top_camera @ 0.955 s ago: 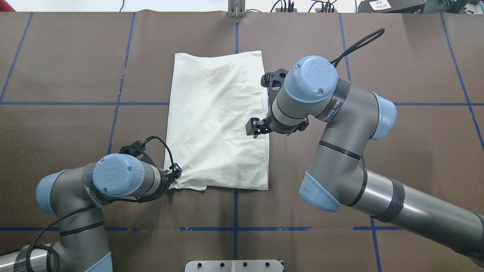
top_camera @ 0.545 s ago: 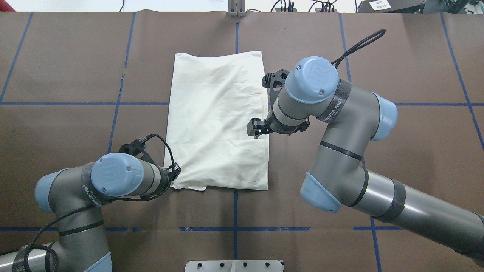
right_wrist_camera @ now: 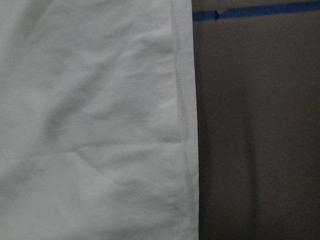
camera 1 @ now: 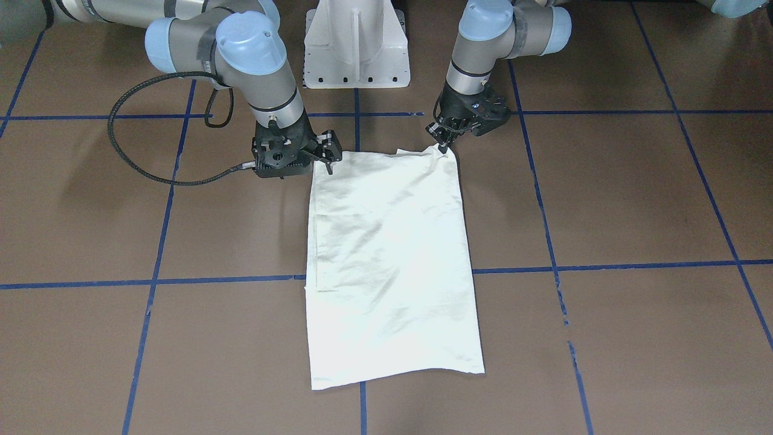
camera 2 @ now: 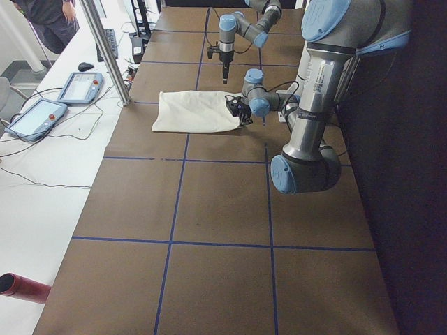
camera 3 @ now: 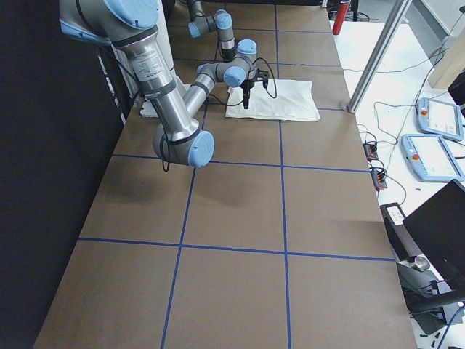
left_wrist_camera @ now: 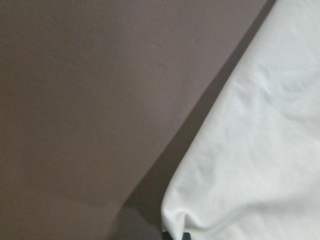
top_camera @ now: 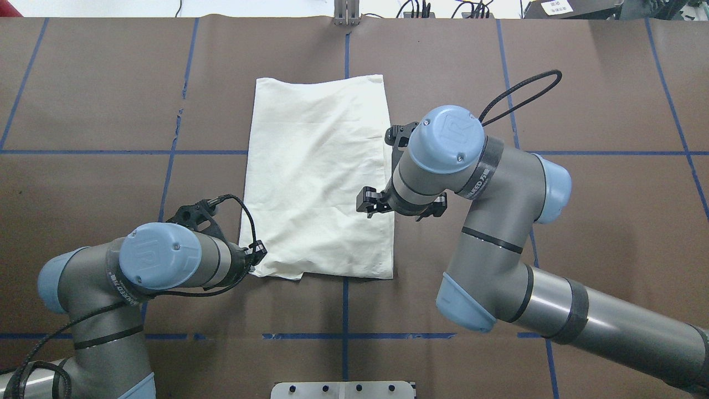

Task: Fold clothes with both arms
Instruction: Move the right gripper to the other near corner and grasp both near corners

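The shirt (top_camera: 318, 177) lies folded into a long rectangle on the brown table, plain cream side up; the cat print is hidden. My left gripper (top_camera: 259, 256) sits at the shirt's near left corner and is shut on it; the left wrist view shows that corner (left_wrist_camera: 180, 225) bunched up. In the front-facing view it pinches the same corner (camera 1: 445, 145). My right gripper (camera 1: 329, 162) hovers open over the shirt's right edge near the robot-side corner, holding nothing. The right wrist view shows only the hemmed edge (right_wrist_camera: 177, 125) from above.
The white pedestal base (camera 1: 356, 42) stands behind the shirt's near end. Blue tape lines (top_camera: 343, 335) cross the brown table cover. An aluminium post (camera 2: 105, 49) and teach pendants (camera 2: 31, 118) are past the table's far edge.
My right arm has moved back toward the robot along the shirt's right edge. My left arm has drawn back a little with its gripper still at the near left corner.
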Robot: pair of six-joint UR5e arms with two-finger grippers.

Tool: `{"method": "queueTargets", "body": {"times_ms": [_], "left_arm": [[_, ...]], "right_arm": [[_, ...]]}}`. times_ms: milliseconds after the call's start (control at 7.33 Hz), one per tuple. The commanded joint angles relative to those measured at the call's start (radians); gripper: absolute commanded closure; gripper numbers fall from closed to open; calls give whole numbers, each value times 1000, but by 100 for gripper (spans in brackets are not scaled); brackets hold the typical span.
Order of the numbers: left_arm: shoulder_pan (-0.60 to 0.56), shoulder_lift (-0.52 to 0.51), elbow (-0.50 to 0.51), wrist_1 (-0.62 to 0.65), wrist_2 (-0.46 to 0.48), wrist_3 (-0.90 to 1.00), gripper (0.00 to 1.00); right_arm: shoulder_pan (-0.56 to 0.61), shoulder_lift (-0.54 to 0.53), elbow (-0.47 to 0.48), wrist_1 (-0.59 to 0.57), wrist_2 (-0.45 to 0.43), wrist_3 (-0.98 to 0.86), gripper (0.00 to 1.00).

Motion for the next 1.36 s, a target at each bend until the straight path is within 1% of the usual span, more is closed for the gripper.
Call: {"method": "queueTargets", "body": {"times_ms": [0, 273, 409, 545, 955, 1227], "left_arm": [[1, -4, -2, -8, -2, 30, 100], [3, -5, 6, -13, 0, 30, 100], [4, -7, 7, -13, 0, 30, 100], [5, -7, 7, -13, 0, 30, 100], [5, -8, 6, -13, 0, 31, 100], [5, -8, 7, -13, 0, 30, 100]], "right_arm": [[-76, 4, 5, 1, -40, 322, 0], [-149, 12, -20, 23, -176, 508, 0], [-157, 44, -64, 21, -193, 573, 0], [-159, 74, -105, 21, -200, 600, 0], [-194, 64, -118, 20, -203, 621, 0], [-197, 62, -142, 20, -203, 620, 0]]}}
